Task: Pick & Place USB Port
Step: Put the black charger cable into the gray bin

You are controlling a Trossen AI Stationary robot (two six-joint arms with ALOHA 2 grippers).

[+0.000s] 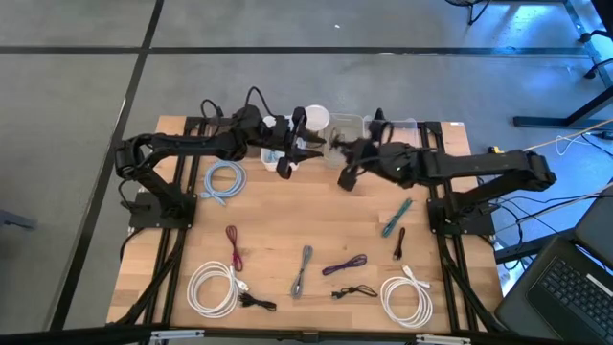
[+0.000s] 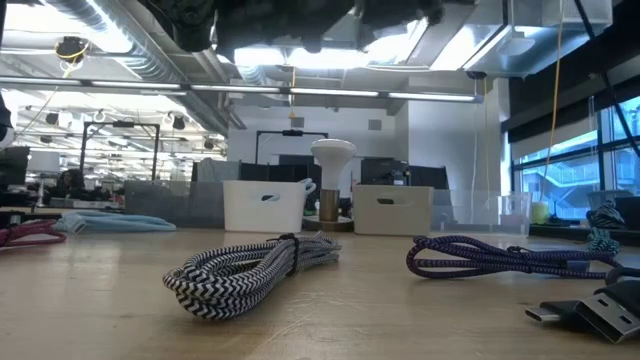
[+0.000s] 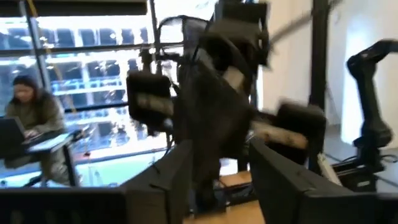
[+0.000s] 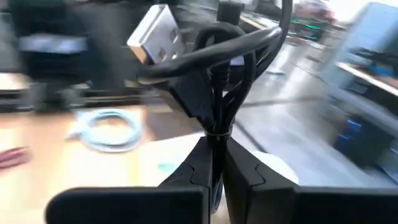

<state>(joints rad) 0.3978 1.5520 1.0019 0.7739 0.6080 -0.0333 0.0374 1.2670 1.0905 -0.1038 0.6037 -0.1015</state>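
Observation:
A black USB cable, coiled into a small bundle with a silver USB plug at one end, is held above the far middle of the table. My right gripper is shut on it. It reaches in from the table's right side. My left gripper comes from the left and faces it closely. In the left wrist view the left gripper is open, with the right arm's blurred dark hand just ahead. My right gripper pinches the cable bundle between its two fingers at the bundle's tied waist. It comes at it roughly level from the table's right. The loops and plug stick out beyond the fingertips, clear of the table.
Coiled cables lie on the wooden table: light blue, red, grey braided, purple, teal, and two white coils. Clear containers stand at the far edge. A person sits beyond the table.

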